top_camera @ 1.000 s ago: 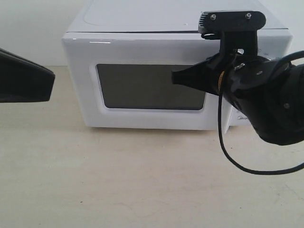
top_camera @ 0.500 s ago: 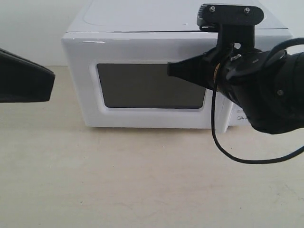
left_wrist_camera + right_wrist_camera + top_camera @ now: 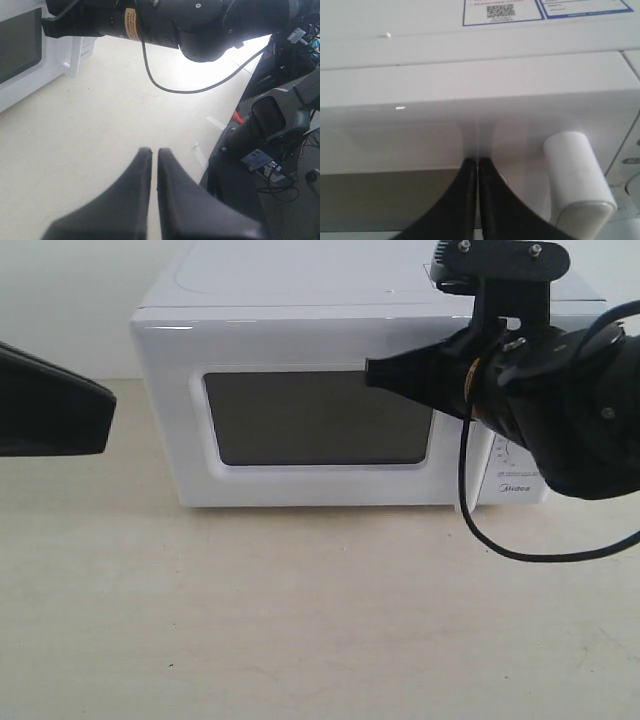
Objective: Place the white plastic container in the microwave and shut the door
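Observation:
The white microwave stands at the back of the table with its door closed flat; the dark window shows nothing inside. The white plastic container is out of view. My right gripper is shut, its tips against the door face at the window's upper right corner, just beside the white bar handle. In the exterior view the arm hides that handle. My left gripper hovers left of the microwave, shut and holding nothing.
A black cable loops down from the right arm in front of the control panel with the Midea logo. Sticker labels lie on the microwave's top. The table's right edge borders dark equipment.
The right gripper has risen along the door face, first nudging left and then back right. The door, slightly ajar before, has been pushed shut and the left arm has not moved.

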Tool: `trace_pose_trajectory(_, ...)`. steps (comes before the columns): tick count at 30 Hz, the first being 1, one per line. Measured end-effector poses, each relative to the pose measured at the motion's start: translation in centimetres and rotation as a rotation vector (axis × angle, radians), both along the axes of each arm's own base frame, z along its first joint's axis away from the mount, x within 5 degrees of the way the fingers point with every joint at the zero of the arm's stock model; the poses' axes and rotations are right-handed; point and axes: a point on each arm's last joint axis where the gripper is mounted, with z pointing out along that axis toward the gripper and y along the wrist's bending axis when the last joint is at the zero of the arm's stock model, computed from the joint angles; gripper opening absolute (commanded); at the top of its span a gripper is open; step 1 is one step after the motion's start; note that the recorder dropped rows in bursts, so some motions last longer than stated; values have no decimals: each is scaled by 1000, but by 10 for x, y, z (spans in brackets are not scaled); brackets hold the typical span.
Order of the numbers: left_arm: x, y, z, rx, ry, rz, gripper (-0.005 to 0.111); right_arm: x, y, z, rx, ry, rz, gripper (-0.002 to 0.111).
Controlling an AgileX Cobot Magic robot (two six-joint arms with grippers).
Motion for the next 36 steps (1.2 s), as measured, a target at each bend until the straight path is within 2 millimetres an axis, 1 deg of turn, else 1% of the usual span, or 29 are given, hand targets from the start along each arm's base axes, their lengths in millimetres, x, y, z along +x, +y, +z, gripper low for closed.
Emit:
trace_pose_trajectory(4,0,0,0,0,0,0,4,-2,-1,4,16,-4,14,0)
trace_pose_trajectory(6,0,0,0,0,0,0,4,-6,-2,11,2,-31,22,0)
trace_pose_trajectory(11,0,0,0,0,0,0,4,-27,-9,26,-2,-82,53,0)
trace_pose_trajectory(15,0,0,0,0,0,0,4,-46,-22,31,31,-83,81,0)
trace_pose_trajectory(18,-5,3,3,-10,-18,0,4,-64,-33,35,70,-83,121,0)
trace_pose_trajectory(21,-14,7,9,-33,-47,1,4,-86,-45,47,128,-119,179,0)
trace_pose_trajectory(26,-39,20,23,-111,-131,7,4,-122,-72,64,213,-215,220,0)
trace_pose_trajectory(31,-64,34,37,-206,-234,28,4,-153,-94,73,285,-305,262,0)
trace_pose_trajectory(36,-89,49,46,-285,-327,49,4,-177,-104,75,353,-355,356,0)
